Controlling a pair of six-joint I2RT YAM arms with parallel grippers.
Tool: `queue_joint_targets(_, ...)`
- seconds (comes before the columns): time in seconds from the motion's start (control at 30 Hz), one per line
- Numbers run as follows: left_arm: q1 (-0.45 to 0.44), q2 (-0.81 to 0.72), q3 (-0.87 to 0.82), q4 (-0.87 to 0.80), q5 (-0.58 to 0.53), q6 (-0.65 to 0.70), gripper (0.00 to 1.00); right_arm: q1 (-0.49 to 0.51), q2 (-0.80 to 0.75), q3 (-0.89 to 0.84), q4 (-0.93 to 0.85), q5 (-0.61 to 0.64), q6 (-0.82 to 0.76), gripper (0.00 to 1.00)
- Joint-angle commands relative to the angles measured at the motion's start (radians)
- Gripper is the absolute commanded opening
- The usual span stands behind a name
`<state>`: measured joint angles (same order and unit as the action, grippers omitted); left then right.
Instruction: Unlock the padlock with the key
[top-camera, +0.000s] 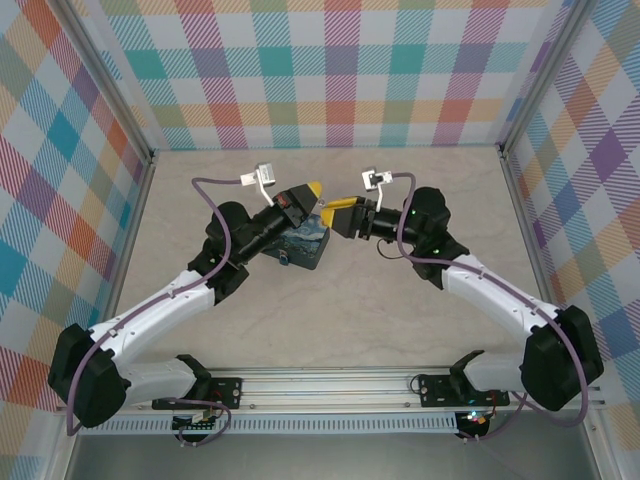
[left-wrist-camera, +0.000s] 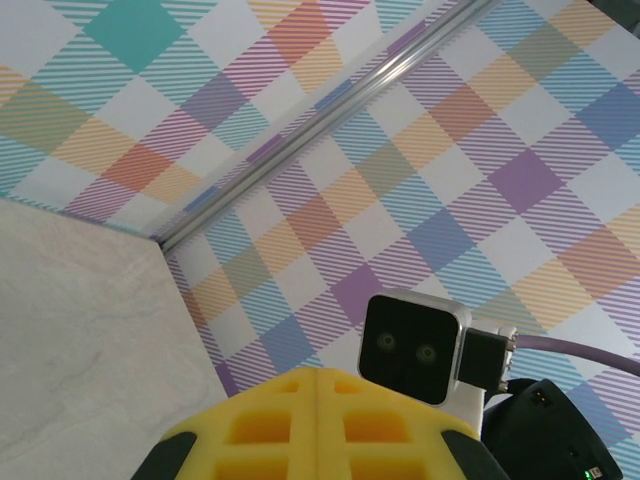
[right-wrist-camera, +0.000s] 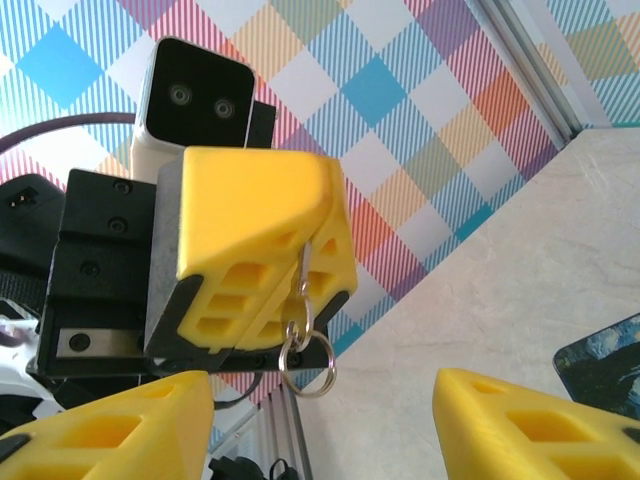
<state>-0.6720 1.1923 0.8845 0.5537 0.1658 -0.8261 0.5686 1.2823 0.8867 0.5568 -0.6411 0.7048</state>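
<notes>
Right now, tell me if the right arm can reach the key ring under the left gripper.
Probably yes: the key ring hangs free below the left gripper, shut on the key, and the right gripper is open facing it.

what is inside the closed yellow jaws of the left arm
The left gripper pinches a thin silvery metal link in its shut jaws, and a small silvery split ring dangles below it. Whatever the link joins is hidden between the jaws and cannot be identified.

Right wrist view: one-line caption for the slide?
Left gripper, jaws shut on the key, split ring dangling, above the open right gripper.
</notes>
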Motion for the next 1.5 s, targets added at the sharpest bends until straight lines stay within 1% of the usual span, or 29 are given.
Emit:
queue_joint_targets(0.0, -0.014, 0.003, -0.011, 0.068, 0.011, -0.014, 0.00, 0.000, 0.017, 0.047, 0.066, -0.017, 0.029, 0.56)
queue_joint_targets(0.2, -0.014, -0.005, -0.019, 0.071, 0.003, -0.012, 0.00, -0.001, 0.039, 0.055, 0.121, -0.024, 0.057, 0.44)
queue_joint_targets(0.33, -0.014, -0.009, -0.024, 0.074, -0.004, -0.013, 0.00, -0.001, 0.048, 0.068, 0.119, -0.028, 0.073, 0.32)
queue_joint_targets(0.43, -0.014, -0.009, -0.026, 0.075, -0.007, -0.012, 0.00, -0.001, 0.055, 0.075, 0.118, -0.035, 0.083, 0.28)
queue_joint_targets(0.63, -0.014, -0.007, -0.028, 0.076, -0.012, -0.018, 0.00, -0.001, 0.074, 0.083, 0.130, -0.054, 0.110, 0.21)
queue_joint_targets(0.83, -0.014, -0.009, -0.034, 0.077, -0.028, -0.021, 0.00, -0.001, 0.076, 0.075, 0.127, -0.055, 0.114, 0.17)
queue_joint_targets(1.2, -0.014, -0.025, -0.048, 0.077, -0.062, -0.017, 0.00, -0.001, 0.056, 0.055, 0.091, -0.042, 0.108, 0.05)
queue_joint_targets(1.27, -0.014, -0.028, -0.054, 0.077, -0.067, -0.016, 0.00, -0.001, 0.047, 0.053, 0.081, -0.037, 0.098, 0.02)
queue_joint_targets(1.4, -0.014, -0.041, -0.056, 0.064, -0.072, -0.002, 0.00, 0.000, 0.025, 0.052, 0.003, -0.022, 0.061, 0.00)
queue_joint_targets(1.43, -0.014, -0.046, -0.055, 0.052, -0.075, 0.006, 0.02, -0.002, 0.019, 0.052, -0.020, -0.018, 0.046, 0.00)
queue_joint_targets(1.47, -0.014, -0.054, -0.054, 0.033, -0.077, 0.018, 0.16, -0.002, 0.011, 0.054, -0.051, -0.016, 0.025, 0.00)
